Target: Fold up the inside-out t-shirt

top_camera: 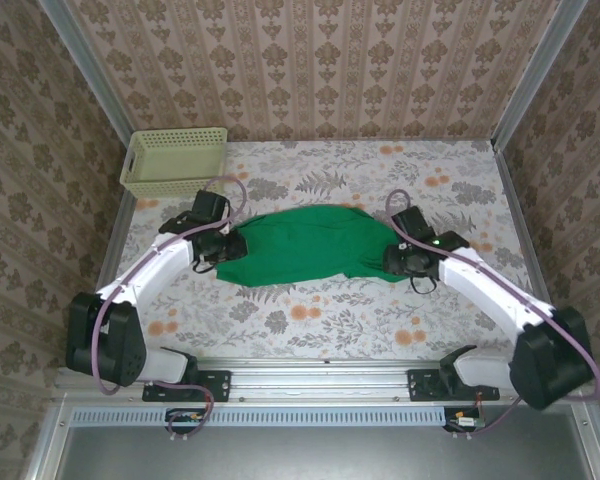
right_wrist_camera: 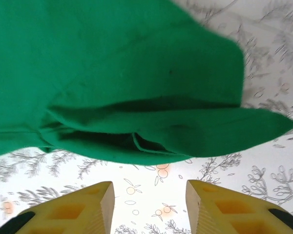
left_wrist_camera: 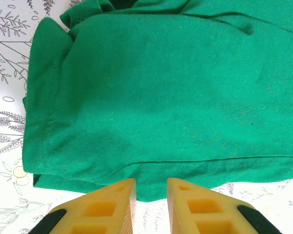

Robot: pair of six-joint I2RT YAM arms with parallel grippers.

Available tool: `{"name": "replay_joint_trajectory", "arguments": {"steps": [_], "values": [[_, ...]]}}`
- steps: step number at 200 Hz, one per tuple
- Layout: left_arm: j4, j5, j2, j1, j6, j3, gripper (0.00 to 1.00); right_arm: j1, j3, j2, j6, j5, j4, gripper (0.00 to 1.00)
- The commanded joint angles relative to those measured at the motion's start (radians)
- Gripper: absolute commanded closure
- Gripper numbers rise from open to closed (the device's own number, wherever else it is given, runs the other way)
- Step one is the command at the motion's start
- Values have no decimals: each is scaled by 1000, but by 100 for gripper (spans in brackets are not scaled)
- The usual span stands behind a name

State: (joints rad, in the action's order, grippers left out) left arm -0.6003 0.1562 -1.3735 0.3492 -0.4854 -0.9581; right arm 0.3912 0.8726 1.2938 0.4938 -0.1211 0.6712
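From above, the t-shirt (top_camera: 305, 245) lies bunched; wrist views show left pincer (left_wrist_camera: 151, 189) narrowly parted, right pincer (right_wrist_camera: 149, 191) wider.

we can read no text, label, brand, number or sign. the green t-shirt (left_wrist_camera: 161, 97) just ahead of the left gripper (left_wrist_camera: 151, 187) and its yellow fingers (left_wrist_camera: 107, 207) is plain cloth, and the tablecloth (right_wrist_camera: 224, 170) between the right gripper (right_wrist_camera: 149, 187) fingers carries only a flower print.

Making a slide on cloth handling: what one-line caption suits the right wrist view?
Right gripper, jaws apart and empty, poised over the floral tablecloth short of the layered green t-shirt.
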Motion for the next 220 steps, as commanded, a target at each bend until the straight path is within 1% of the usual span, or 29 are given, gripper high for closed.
{"name": "replay_joint_trajectory", "arguments": {"steps": [1, 25, 40, 67, 98, 142, 144, 151, 165, 186, 201, 220], "values": [[-3, -16, 19, 4, -3, 9, 75, 3, 13, 75, 18, 13, -37, 59], [0, -18, 20, 8, -4, 15, 75, -2, 36, 159, 49, -29, -57, 61], [11, -13, 17, 14, -8, 22, 75, -19, 45, 203, 58, -23, -81, 61], [19, -14, 8, 24, -14, 30, 75, -34, 83, 278, 66, -23, -102, 60], [31, -12, 7, 40, -13, 45, 73, -48, 144, 332, 41, -32, -131, 59], [77, -21, -5, 99, -27, 63, 67, -107, 214, 433, 6, -52, -131, 62], [79, -21, -6, 122, -28, 62, 66, -111, 217, 437, 4, -51, -131, 62], [91, -23, -13, 146, -34, 63, 66, -124, 223, 449, -5, -45, -131, 64], [120, -18, -30, 192, -46, 57, 64, -138, 224, 435, -23, -33, -167, 65], [156, -33, -74, 281, -52, 25, 61, -137, 203, 351, -45, -28, -167, 65], [171, -50, -117, 341, -50, -8, 60, -119, 174, 274, -55, -30, -152, 63], [184, -61, -176, 386, -42, -43, 57, -86, 116, 197, -54, -24, -144, 60]]}}
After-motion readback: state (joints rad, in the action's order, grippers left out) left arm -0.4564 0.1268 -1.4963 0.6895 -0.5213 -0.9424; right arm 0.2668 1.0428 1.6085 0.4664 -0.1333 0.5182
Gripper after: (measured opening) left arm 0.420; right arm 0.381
